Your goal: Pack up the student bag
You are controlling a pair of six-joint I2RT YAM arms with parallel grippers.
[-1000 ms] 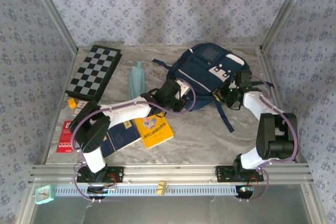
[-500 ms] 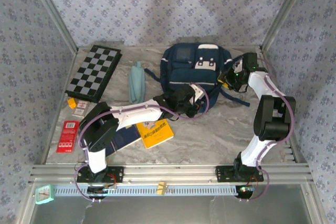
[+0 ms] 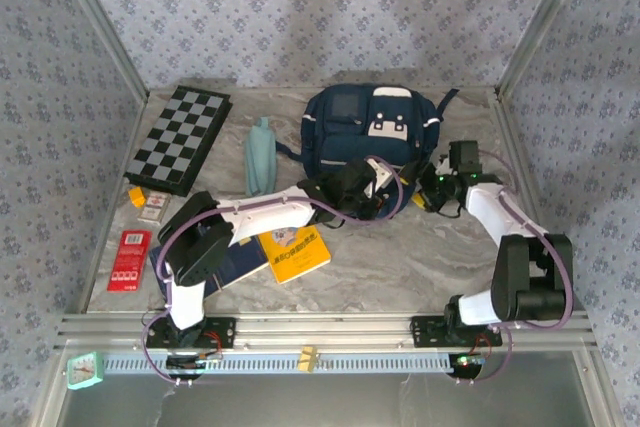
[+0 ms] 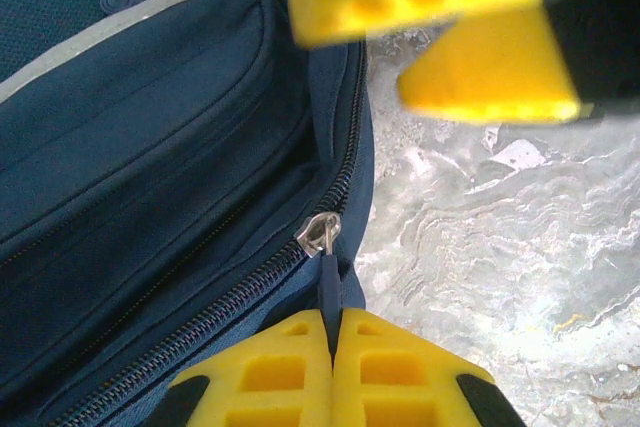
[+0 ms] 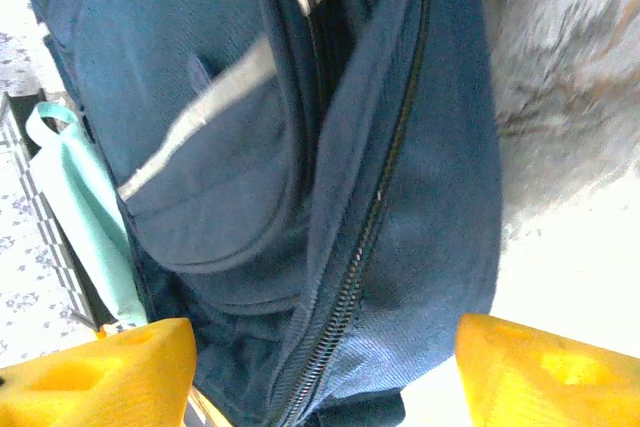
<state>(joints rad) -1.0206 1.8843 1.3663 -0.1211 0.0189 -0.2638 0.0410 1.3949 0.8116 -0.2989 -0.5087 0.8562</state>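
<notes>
The student bag [image 3: 365, 127] lies at the back of the worktop [image 3: 400, 267], roughly in the middle, its pockets facing up. The left fingers [image 4: 318, 347] are pressed tight together on the dark zip pull [image 4: 327, 282], just below the silver slider [image 4: 320, 234], at the bag's near edge. The right fingers [image 5: 110, 372] stand wide apart with the bag's zipped edge between them, at the bag's right flank.

From where I stand, this looks like the start of unzipping, so the bag can take the yellow book [image 3: 293, 252] and the other bits lying to the left.

To do it well, I'd draw the pull along the line of the teeth, not up or outward. A sideways tug would likely just drag the soft bag across the smooth stone. The zip curves round the corner, so the wrist should turn with it to keep the tab in line with the slider. The grip is only on the thin tab and could slip, so steady and slow seems best. The right fingers could usefully pinch the fabric behind the slider to hold the bag against the pull.
</notes>
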